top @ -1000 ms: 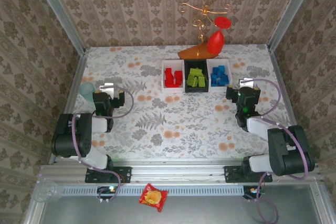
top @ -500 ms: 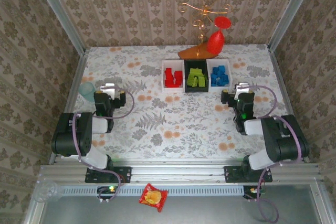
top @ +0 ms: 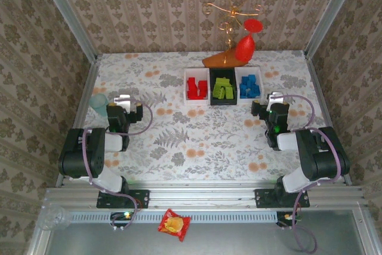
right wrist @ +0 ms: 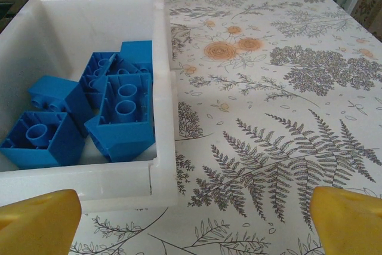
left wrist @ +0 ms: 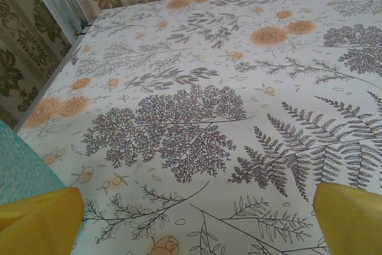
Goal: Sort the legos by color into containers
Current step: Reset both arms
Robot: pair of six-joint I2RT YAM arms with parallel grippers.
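a: what is altered from a second ago?
b: the right gripper (right wrist: 191,224) is shifted slightly leftward, near the containers (top: 196,102); the left gripper (left wrist: 191,219) is unmoved. both are spread wide, nothing gripped. the legos (top: 222,88) are sorted inside.

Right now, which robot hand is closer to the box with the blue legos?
The right one. The right gripper sits open just in front of the white box holding the blue legos. The left gripper is far across the table, by the teal cup.
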